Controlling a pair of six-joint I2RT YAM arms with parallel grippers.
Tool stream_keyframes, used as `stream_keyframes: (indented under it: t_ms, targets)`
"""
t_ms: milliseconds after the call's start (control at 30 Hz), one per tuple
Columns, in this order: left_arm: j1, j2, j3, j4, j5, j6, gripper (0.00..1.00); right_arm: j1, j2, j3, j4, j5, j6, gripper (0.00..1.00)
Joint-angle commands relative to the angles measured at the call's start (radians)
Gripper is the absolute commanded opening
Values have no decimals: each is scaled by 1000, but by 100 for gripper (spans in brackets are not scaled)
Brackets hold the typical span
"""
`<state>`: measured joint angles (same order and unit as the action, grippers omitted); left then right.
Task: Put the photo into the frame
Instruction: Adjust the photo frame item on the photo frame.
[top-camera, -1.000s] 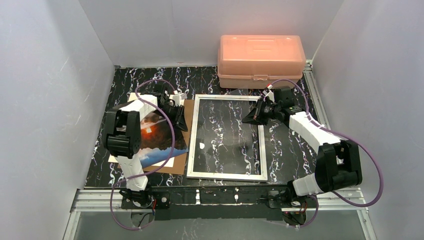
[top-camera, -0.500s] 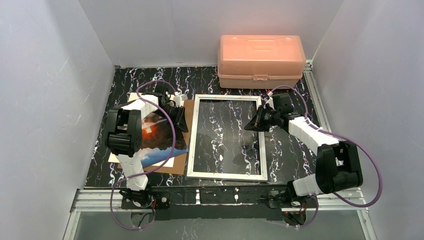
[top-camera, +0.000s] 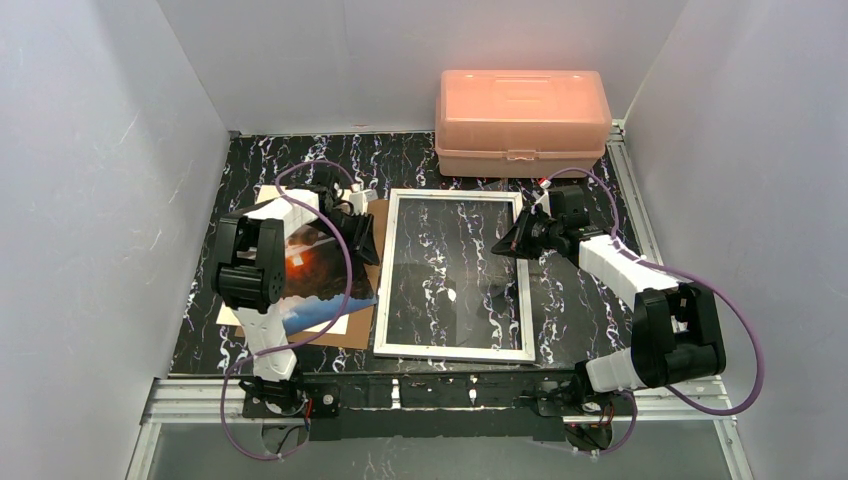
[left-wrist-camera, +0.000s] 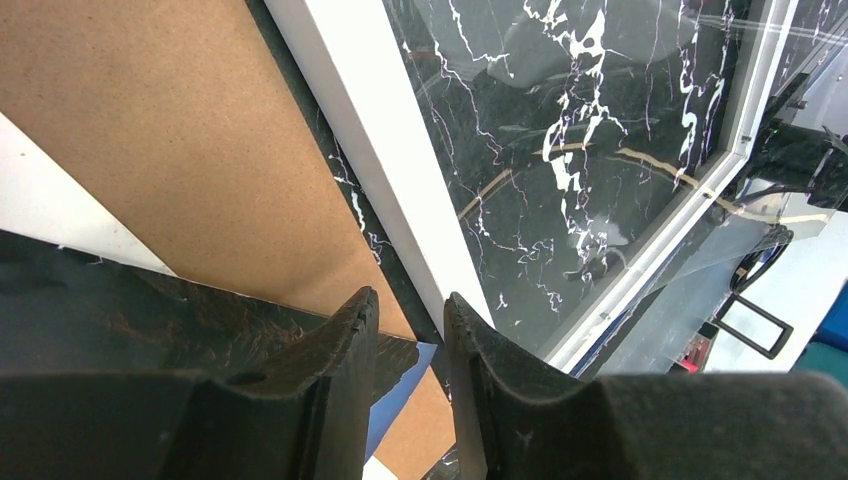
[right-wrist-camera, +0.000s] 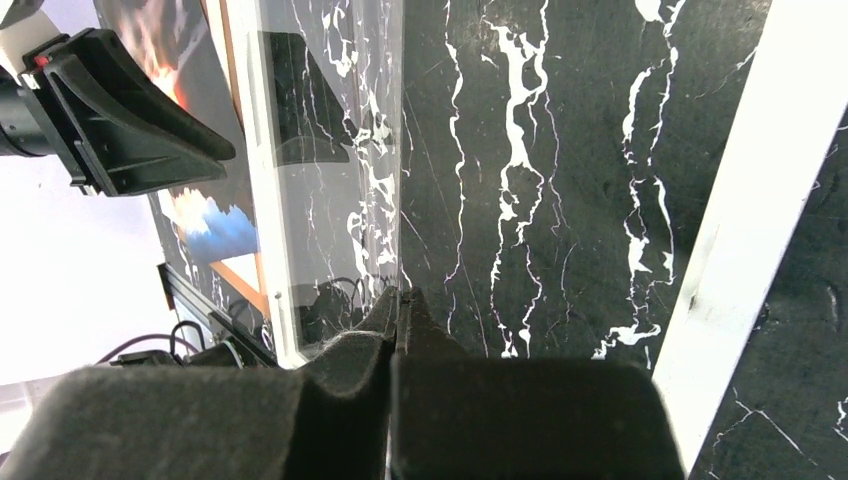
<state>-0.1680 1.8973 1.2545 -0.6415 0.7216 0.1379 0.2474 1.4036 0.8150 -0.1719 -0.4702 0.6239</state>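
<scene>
The photo (top-camera: 312, 270), dark clouds with an orange glow, lies at the left on a brown backing board (top-camera: 376, 215). The white frame (top-camera: 450, 350) lies flat at the middle of the table. My left gripper (top-camera: 362, 238) hangs low between photo and frame. In the left wrist view its jaws (left-wrist-camera: 409, 296) stand a little open with nothing between them, over the photo's edge (left-wrist-camera: 150, 300) and the frame's white bar (left-wrist-camera: 370, 150). My right gripper (top-camera: 506, 245) is at the frame's right side, shut on the edge of the clear pane (right-wrist-camera: 340, 150), which is tilted up from the frame.
A pink plastic box (top-camera: 522, 120) stands at the back, just behind the frame. White walls close in the left, right and back. A white sheet (top-camera: 335, 325) sticks out under the photo near the front.
My left gripper's jaws have parted a little. My right gripper has sunk a little and shifted slightly to the right with the pane still in it.
</scene>
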Motion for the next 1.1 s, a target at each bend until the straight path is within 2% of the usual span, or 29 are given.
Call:
stream_keyframes:
  t_ms: [0, 1067]
  targets:
    - [-7, 21, 29, -33, 9, 10, 29, -9, -32, -5, 57, 21, -17, 1]
    - [-33, 52, 57, -26, 18, -14, 25, -56, 56, 50, -1, -71, -103, 1]
